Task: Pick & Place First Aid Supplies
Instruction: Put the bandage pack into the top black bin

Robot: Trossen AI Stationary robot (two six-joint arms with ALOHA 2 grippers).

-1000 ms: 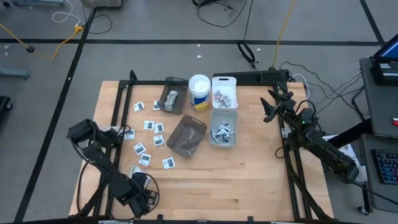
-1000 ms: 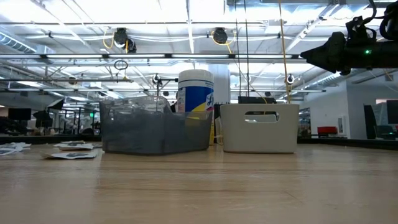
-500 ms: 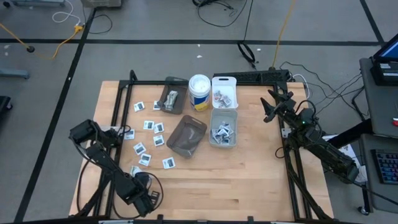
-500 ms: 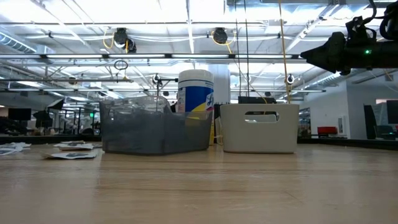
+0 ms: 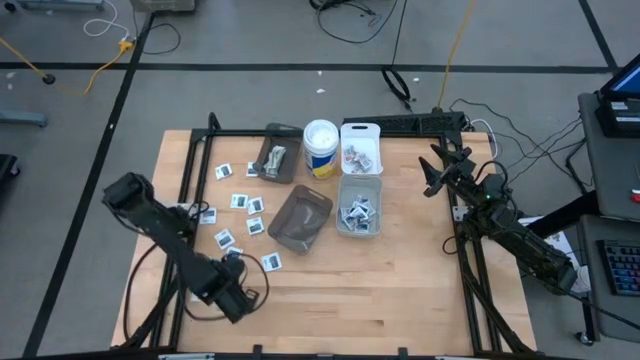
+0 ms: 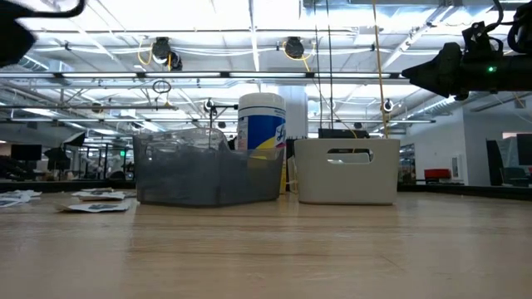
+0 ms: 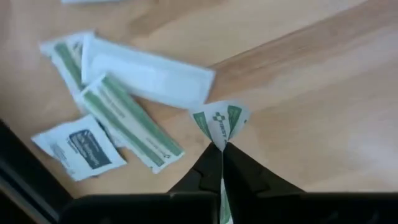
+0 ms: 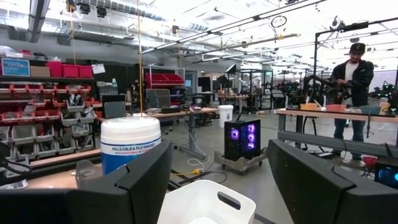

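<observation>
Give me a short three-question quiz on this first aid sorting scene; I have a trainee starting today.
1. True or false: the left gripper is shut on a green-printed packet.
2. Which container stands between the white bin and the far dark bin in the high view? A) a white tub with a blue label B) a cardboard box C) a glass jar
3. Fill in: the right gripper hangs over the table's right side with its fingers ____.

Key:
1. True; the packet's end sticks out past the closed fingertips.
2. A, the white tub.
3. Open; it holds nothing.
</observation>
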